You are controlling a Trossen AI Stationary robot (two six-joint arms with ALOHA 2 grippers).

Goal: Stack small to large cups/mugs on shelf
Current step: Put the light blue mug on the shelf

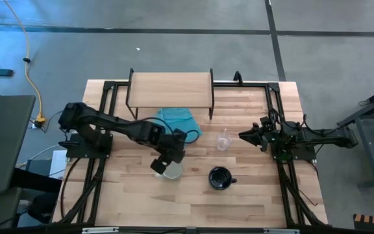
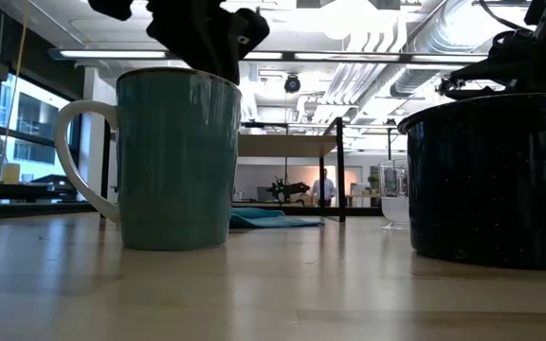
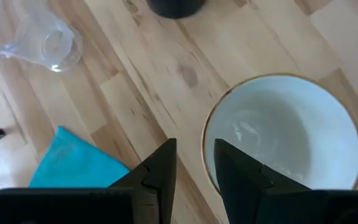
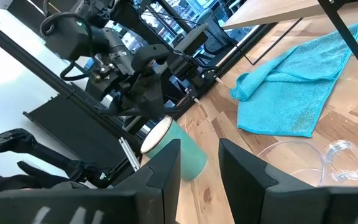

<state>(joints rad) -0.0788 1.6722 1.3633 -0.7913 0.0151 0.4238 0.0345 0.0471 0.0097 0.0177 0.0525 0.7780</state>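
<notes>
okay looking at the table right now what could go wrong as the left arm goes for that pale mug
1. The left gripper sits over the pale mug's rim with its fingers only narrowly apart; a thin rim pinch might slip or tip the mug.
2. The teal cloth lies in front of the shelf, so a low carry could snag it.
3. The glass cup and black mug stand close by; a wide swing could knock them.

Two handled mugs, one pale green (image 1: 172,171), one black (image 1: 220,177), one glass cup (image 1: 223,140), one shelf (image 1: 170,89), one blue cloth (image 1: 179,121)
</notes>
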